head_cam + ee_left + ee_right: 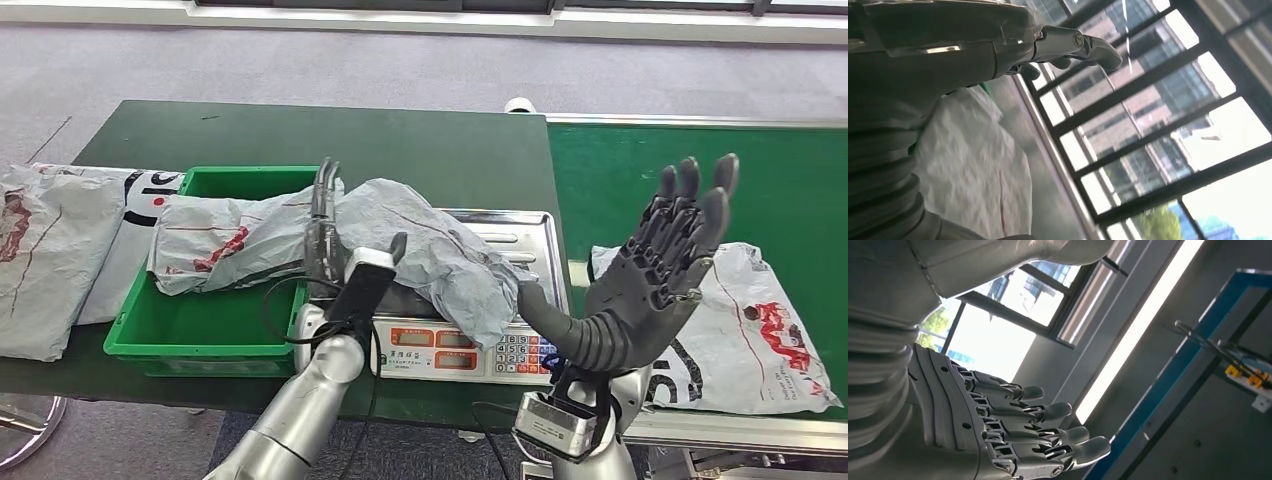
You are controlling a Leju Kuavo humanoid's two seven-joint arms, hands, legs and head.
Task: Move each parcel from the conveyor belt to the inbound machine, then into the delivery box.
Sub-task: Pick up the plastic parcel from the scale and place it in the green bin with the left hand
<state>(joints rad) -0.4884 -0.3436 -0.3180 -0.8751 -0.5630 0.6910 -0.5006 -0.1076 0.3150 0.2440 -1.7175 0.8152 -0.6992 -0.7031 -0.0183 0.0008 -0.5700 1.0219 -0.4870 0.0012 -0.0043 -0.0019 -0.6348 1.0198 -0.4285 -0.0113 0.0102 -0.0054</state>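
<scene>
Parcel (420, 245) drapes over the scale (500, 290), another lying in the green box (150, 340). Left hand (325, 235) touches its edge, grip unclear; right hand (665, 255) spread, holding nothing. Best to drag it low and fully over the box wall.

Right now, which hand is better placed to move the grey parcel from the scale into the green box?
Probably left. The left hand is already at the grey parcel, beside the green box. The right hand is raised, open, on the far side.
</scene>
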